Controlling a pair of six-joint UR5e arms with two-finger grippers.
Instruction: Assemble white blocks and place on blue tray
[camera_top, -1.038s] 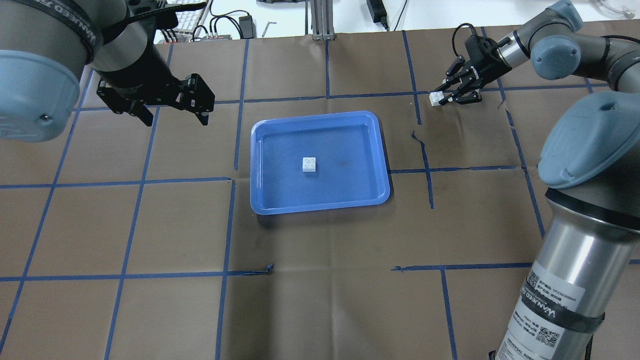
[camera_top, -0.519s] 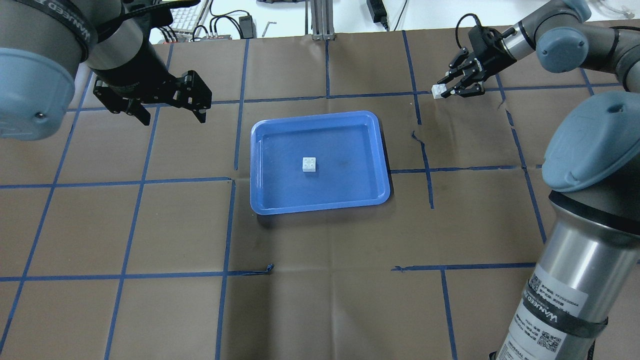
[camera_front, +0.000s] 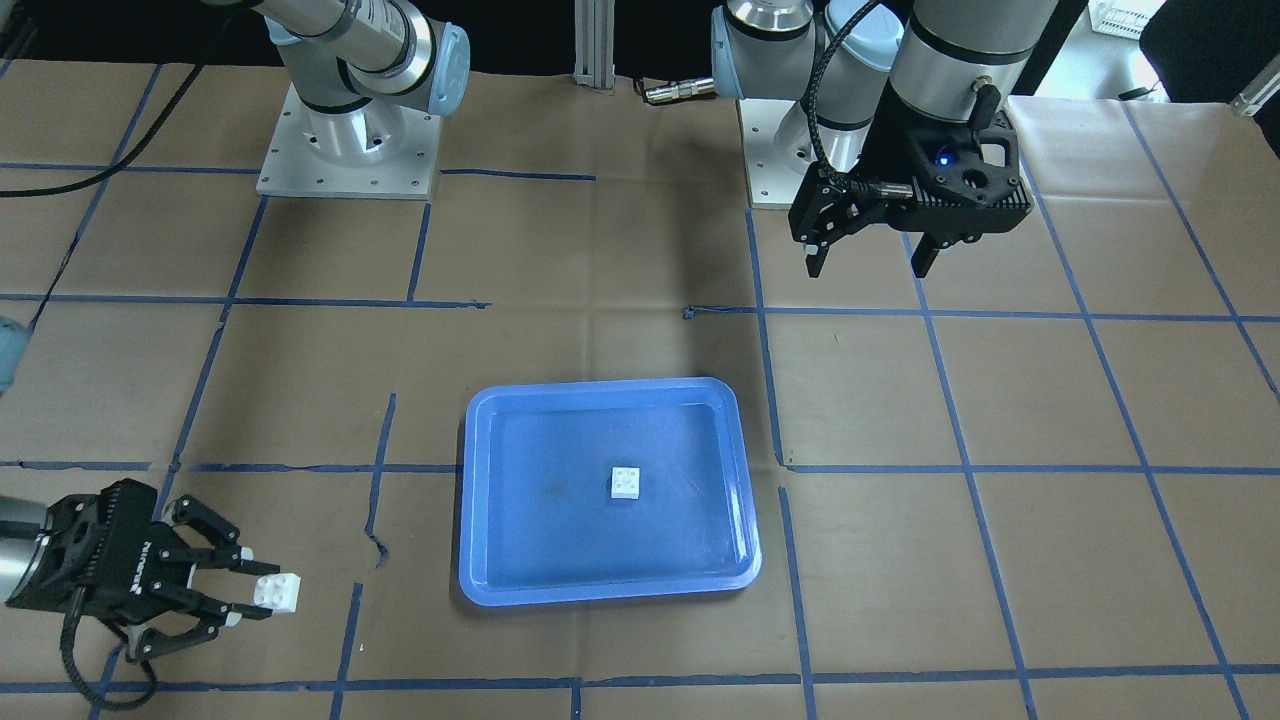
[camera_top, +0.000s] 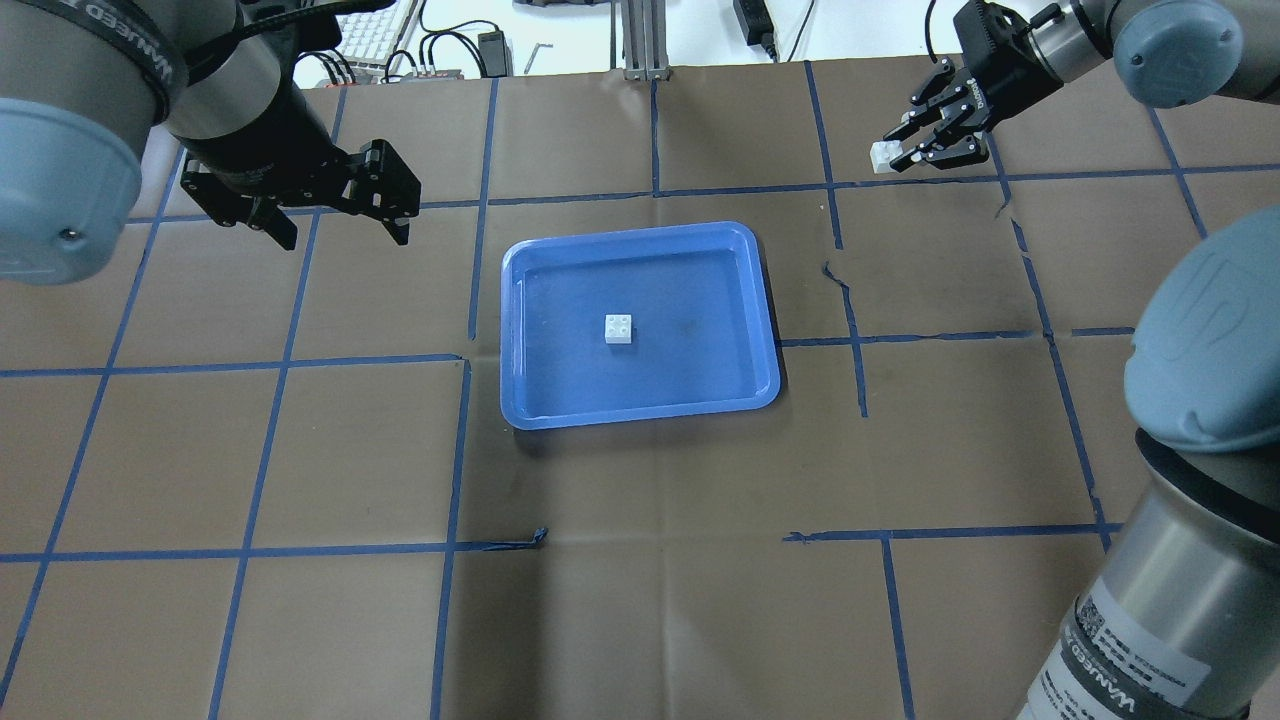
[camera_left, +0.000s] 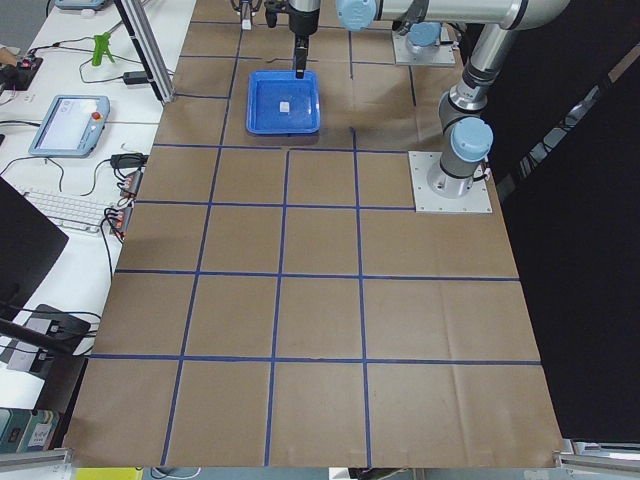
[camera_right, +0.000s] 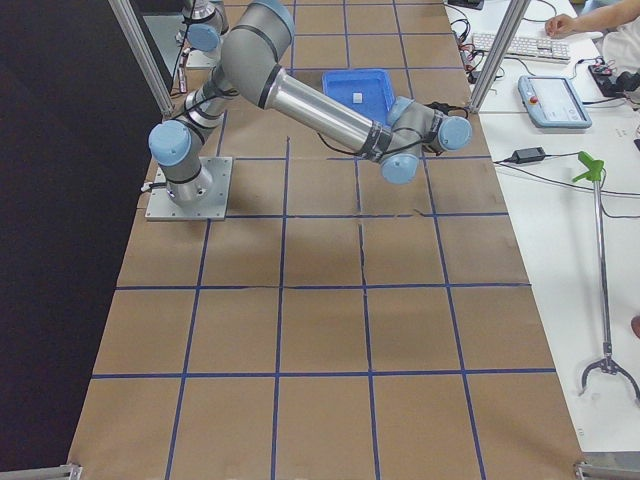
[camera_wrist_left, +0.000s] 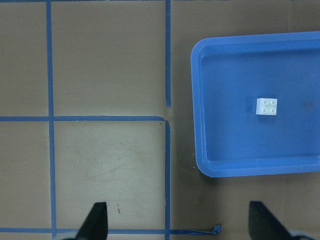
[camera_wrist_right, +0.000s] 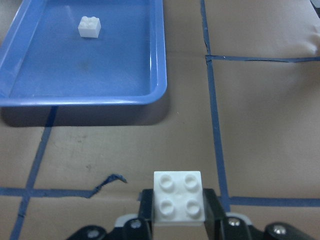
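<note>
The blue tray (camera_top: 520, 300) lies mid-table, also in the front view (camera_front: 480, 500), the left wrist view (camera_wrist_left: 200, 110) and the right wrist view (camera_wrist_right: 159, 60). One white block (camera_top: 619, 329) sits inside it (camera_front: 627, 484) (camera_wrist_left: 267, 106) (camera_wrist_right: 89, 27). My right gripper (camera_top: 893, 155) is shut on the second white block (camera_top: 882, 157) and holds it above the table, far right of the tray (camera_front: 277, 592) (camera_wrist_right: 179, 198). My left gripper (camera_top: 340, 225) is open and empty, raised left of the tray (camera_front: 868, 262).
Brown paper with blue tape grid lines covers the table (camera_top: 640, 560). A torn bit of tape (camera_top: 835, 272) lies right of the tray. Cables and a keyboard (camera_top: 380, 40) sit beyond the far edge.
My right gripper has lifted and drawn the held white block up and away toward the far right. My left gripper has barely moved. The block in the tray has not moved.
</note>
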